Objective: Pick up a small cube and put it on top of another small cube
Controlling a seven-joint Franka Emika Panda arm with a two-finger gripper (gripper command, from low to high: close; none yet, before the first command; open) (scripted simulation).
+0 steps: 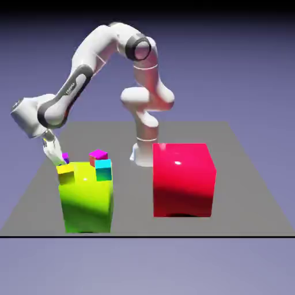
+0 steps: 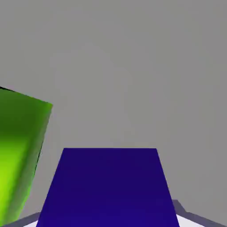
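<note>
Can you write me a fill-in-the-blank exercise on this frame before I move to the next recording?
1. The gripper is shut on the small ____ cube.
2. The magenta-pink cube stands behind the ____ cube.
3. The yellow cube rests on top of the big ____ block.
4. The big red block stands to the exterior view's ____ of the lime one.

Missing words: purple; cyan; lime; right

exterior: high, across table (image 1: 242,173), wide | hand: close (tilted); shared: lime block (image 1: 86,199), purple cube (image 2: 108,186)
</note>
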